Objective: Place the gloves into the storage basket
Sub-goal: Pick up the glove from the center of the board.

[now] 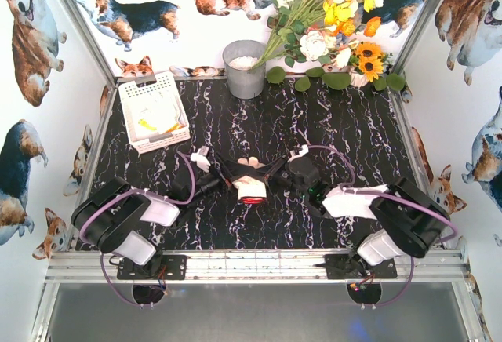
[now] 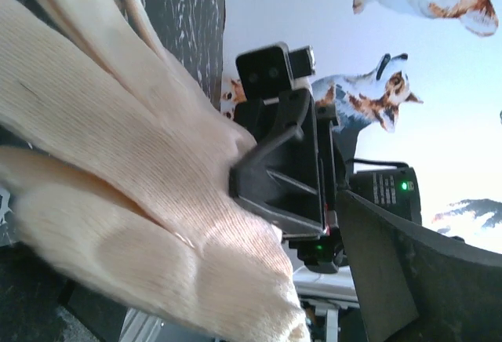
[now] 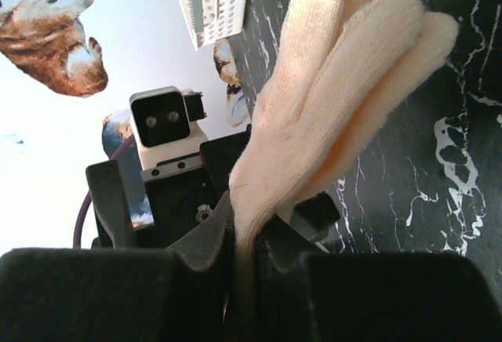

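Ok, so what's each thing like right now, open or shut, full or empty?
white glove: pinched near its cuff end, fingers sticking out
right gripper: jaws shut on the white glove
left gripper: right beside that glove; can't tell if open or shut
storage basket: upright, with gloves inside
grey bucket: upright, something white inside

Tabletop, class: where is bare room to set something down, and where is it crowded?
Bare: marble between basket, bucket and glove; also the stretch below the flowers. Crowded: front centre, where left gripper and right gripper meet on that glove.
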### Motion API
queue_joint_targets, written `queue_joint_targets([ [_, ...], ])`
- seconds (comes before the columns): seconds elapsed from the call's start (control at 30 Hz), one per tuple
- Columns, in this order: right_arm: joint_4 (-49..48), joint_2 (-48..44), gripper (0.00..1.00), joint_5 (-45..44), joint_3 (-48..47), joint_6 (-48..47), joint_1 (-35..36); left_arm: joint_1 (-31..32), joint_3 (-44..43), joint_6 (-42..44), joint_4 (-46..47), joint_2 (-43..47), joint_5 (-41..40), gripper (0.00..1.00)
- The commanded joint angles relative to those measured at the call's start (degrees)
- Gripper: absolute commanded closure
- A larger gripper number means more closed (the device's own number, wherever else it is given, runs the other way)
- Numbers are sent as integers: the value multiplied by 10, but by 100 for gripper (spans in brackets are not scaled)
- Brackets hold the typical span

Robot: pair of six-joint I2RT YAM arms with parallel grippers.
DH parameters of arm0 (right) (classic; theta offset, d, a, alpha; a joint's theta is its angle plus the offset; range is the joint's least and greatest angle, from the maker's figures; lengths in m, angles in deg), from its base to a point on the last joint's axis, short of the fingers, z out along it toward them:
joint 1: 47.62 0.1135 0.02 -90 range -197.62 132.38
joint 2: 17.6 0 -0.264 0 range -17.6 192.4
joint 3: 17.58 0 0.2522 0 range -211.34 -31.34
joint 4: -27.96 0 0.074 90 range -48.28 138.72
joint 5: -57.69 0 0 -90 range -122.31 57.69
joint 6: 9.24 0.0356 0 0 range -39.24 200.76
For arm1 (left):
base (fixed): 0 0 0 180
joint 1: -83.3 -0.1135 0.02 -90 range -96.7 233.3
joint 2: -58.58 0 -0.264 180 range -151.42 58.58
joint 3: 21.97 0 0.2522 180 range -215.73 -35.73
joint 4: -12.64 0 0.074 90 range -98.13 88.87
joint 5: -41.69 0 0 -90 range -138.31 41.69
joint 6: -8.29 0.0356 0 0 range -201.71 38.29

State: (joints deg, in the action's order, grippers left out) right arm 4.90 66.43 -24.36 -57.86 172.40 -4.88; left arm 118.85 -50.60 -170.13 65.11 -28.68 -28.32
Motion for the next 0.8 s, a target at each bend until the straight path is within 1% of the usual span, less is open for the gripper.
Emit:
queue_joint_targets([
  [0.0, 9, -38, 100, 10, -17, -14, 6, 1, -15, -11, 19, 16, -59, 7],
  [0.07, 2, -45, 100, 8, -16, -9, 11, 1, -26, -9, 3, 20, -68, 7],
  [0.2, 22, -52, 100, 9, -29, -25, 18, 2, -52, 0, -21, 30, -79, 7],
  [0.3, 18, -52, 100, 4, -28, -29, 21, 1, -70, 9, -34, 38, -82, 10],
  [0.4, 21, -56, 100, -3, -26, -34, 21, 2, -75, 20, -62, 51, -85, 19],
  [0.5, 25, -66, 100, -13, -22, -37, 21, 2, -67, 20, -67, 61, -93, 34],
  [0.57, 29, -71, 100, -19, -20, -40, 21, 2, -65, 20, -71, 63, -94, 41],
  [0.7, 27, -78, 100, -31, -15, -41, 21, 4, -69, 15, -66, 61, -86, 49],
  [0.77, 27, -80, 100, -36, -14, -42, 22, 7, -72, 12, -60, 61, -84, 49],
])
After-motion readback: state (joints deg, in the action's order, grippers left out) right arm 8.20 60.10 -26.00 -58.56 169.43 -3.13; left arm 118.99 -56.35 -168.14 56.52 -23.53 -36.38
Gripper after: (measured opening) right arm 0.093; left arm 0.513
